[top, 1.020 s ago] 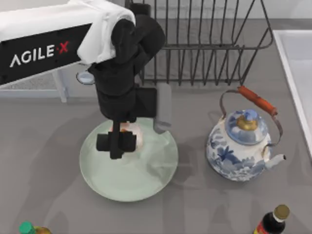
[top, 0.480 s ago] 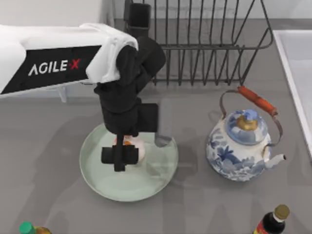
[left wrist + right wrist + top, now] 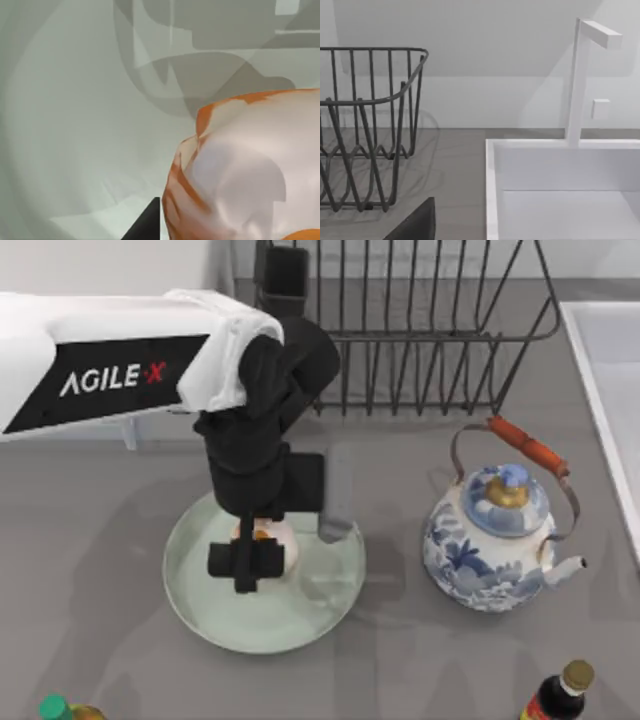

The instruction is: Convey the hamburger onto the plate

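The hamburger (image 3: 272,536), a small cream-white bun with orange filling, is low over the upper left part of the pale mint-green plate (image 3: 300,615). My left gripper (image 3: 245,560) reaches down from above and is shut on it, and its black body hides most of the bun. In the left wrist view the hamburger (image 3: 250,170) looms close over the glossy plate (image 3: 75,125). I cannot tell whether the bun touches the plate. A dark part of my right gripper (image 3: 417,225) sits parked near the sink.
A blue-white teapot (image 3: 495,540) with an orange handle stands right of the plate. A wire dish rack (image 3: 420,330) is behind it, and a white sink (image 3: 610,390) lies at the right edge. Bottles (image 3: 560,695) stand along the front edge.
My left gripper has carried the hamburger forward and lower over the plate. In the last half second it has hardly moved.
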